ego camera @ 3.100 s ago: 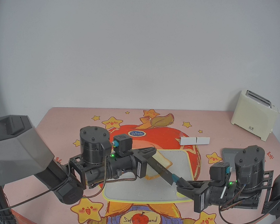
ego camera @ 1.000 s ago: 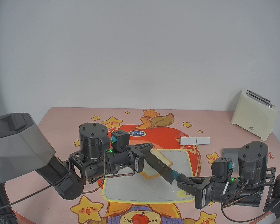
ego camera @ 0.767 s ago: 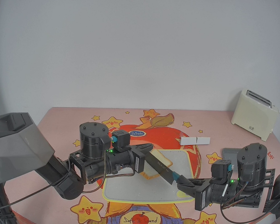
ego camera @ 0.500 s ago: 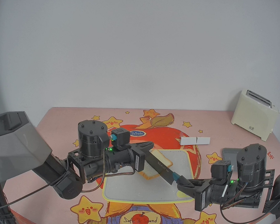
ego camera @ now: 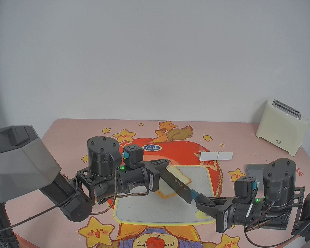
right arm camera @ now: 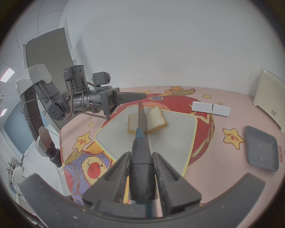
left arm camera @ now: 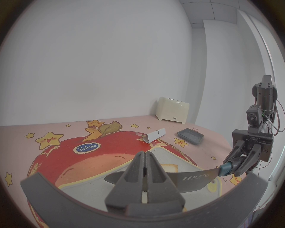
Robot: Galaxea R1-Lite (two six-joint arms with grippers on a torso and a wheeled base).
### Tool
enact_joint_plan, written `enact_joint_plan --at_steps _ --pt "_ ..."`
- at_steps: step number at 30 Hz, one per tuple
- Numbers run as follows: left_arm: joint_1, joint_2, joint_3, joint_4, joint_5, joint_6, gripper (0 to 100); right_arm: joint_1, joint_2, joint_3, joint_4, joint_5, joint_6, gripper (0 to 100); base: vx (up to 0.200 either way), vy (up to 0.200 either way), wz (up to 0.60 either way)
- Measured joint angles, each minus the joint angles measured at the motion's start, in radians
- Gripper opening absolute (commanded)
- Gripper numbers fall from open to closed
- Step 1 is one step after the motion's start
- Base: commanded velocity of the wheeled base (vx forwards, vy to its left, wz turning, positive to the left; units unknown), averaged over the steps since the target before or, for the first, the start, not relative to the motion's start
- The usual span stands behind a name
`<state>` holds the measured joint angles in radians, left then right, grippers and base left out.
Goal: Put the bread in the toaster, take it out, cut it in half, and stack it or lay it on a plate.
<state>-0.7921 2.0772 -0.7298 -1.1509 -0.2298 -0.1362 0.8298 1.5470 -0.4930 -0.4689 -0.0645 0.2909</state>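
The right gripper (ego camera: pixel 200 200) pinches the handle of a knife (ego camera: pixel 176 184). The blade is set edge-down across the middle of the bread (ego camera: pixel 182 176), which lies on the cutting board (ego camera: pixel 164 212) at the centre of the table (ego camera: pixel 71 135). The left gripper (ego camera: pixel 164 161), fingers pressed together on nothing, hovers at the front end of the knife's blade, by the tip; whether it touches the blade cannot be told. The cut appears to be the step in hand. It calls for short sawing strokes along the blade's own line under light pressure, with the blade upright so the halves come out even and the slice steadied against skidding. The knife's tip points toward the left gripper, so there is little room forward. Bare board lies on the robot's side of the slice. The grey plate (ego camera: pixel 253 168) sits near the right arm, the white card (ego camera: pixel 216 155) beyond the board, and the toaster (ego camera: pixel 282 126) well apart at the far right corner.
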Motion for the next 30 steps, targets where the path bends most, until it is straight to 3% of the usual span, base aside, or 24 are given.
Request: enact_joint_plan --at_steps 30 --pt "-0.004 0.004 -0.034 0.011 -0.001 0.001 0 -0.005 0.004 0.01 0.011 0.001 0.0 0 0.0 0.0 0.0"
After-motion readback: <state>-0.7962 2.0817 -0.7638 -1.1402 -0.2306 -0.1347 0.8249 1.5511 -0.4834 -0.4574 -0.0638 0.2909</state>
